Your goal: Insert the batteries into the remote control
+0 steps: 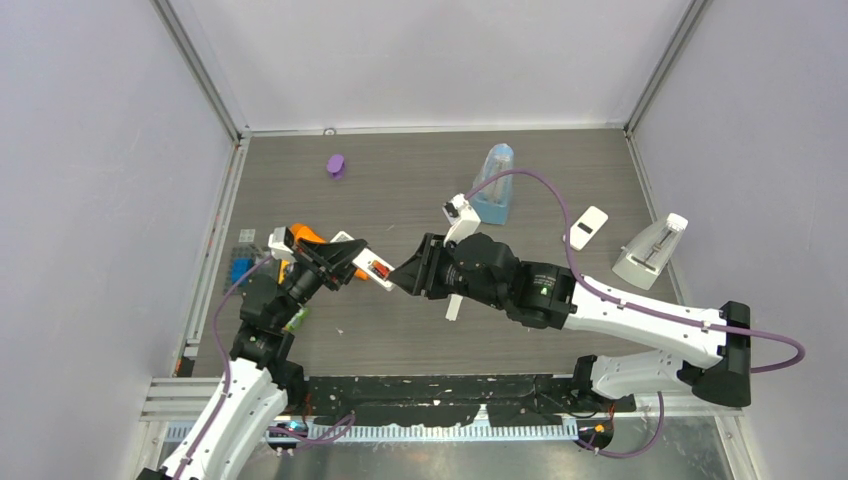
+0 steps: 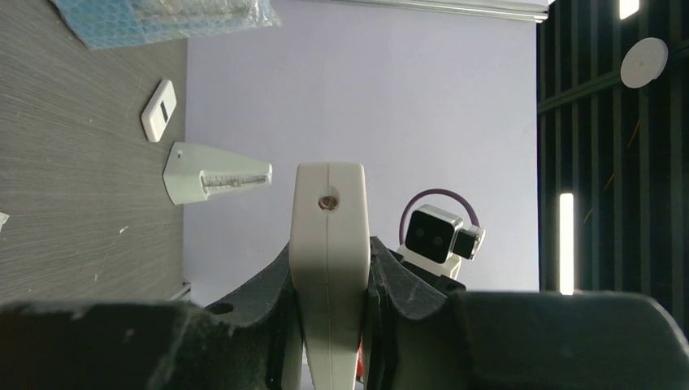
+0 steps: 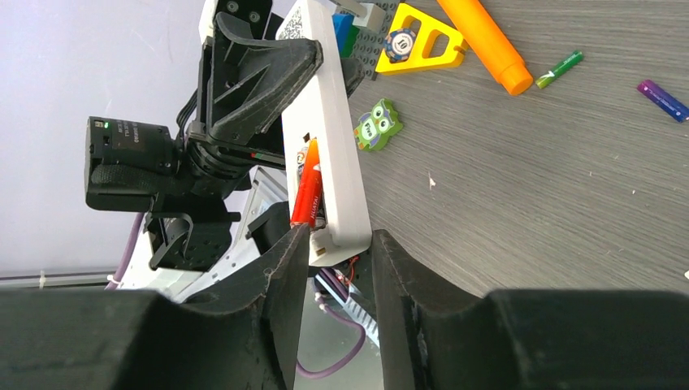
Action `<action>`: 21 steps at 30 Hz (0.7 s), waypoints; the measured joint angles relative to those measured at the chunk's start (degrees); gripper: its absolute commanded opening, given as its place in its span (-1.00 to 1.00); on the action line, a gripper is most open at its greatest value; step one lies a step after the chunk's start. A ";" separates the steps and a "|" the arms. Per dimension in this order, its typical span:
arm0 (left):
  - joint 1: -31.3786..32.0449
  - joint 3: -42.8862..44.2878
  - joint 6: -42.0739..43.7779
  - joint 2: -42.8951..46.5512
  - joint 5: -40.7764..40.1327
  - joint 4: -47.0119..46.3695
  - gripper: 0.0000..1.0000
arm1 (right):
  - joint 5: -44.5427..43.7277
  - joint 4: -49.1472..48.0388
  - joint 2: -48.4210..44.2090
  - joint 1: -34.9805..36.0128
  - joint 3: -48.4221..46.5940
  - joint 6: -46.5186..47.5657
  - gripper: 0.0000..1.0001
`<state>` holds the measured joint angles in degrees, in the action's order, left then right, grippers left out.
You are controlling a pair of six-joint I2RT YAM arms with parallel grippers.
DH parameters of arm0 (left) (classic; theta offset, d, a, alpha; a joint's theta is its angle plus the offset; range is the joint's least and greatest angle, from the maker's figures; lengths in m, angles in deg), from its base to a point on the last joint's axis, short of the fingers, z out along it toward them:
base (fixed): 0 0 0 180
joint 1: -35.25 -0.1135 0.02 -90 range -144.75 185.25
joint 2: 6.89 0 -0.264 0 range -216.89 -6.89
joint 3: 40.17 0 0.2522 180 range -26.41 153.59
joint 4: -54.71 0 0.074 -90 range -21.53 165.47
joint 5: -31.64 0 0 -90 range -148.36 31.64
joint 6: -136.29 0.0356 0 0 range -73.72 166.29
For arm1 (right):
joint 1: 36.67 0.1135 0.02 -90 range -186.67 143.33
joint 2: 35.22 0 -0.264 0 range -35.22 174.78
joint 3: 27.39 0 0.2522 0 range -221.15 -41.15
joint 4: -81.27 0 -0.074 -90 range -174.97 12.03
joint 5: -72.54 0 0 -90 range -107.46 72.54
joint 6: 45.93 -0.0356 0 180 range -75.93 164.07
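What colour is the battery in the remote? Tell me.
The battery is red and orange; right wrist view.

White remote (image 3: 333, 138) held aloft, red battery (image 3: 307, 195) seated inside (green battery (image 3: 559, 69), purple battery (image 3: 662, 99) loose)

From above, the left arm (image 1: 262, 330) covers the middle of the orange marker (image 1: 305, 236), and the red battery (image 1: 380, 270) in the remote (image 1: 368, 257) is too small to show how it sits. In the left wrist view the remote's lower end is hidden inside the left hand (image 2: 328, 284), and the top edge cuts off the blue plastic bag (image 2: 162, 20). In the right wrist view the battery's lower tip lies behind a finger of the right hand (image 3: 341, 236), whether that hand presses the remote cannot be told, and the purple battery (image 3: 662, 99) runs to the right edge.
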<state>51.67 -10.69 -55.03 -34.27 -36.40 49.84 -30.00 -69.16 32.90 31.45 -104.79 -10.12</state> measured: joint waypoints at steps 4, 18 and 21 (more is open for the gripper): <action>-0.02 0.00 0.24 0.00 -0.15 0.00 -1.00 | 0.02 0.66 0.09 -0.22 -0.02 -0.79 -0.26; -0.04 0.00 2.49 0.02 -0.20 0.00 -1.00 | 0.09 2.36 0.00 -1.90 -0.02 -3.45 -0.26; -0.04 0.00 2.73 0.02 -0.24 0.00 -1.00 | 0.22 2.45 0.00 -1.99 -0.02 -3.48 -0.25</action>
<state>51.63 -10.69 -52.30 -34.25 -36.64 49.84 -29.78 -66.71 32.90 29.46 -104.81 -13.60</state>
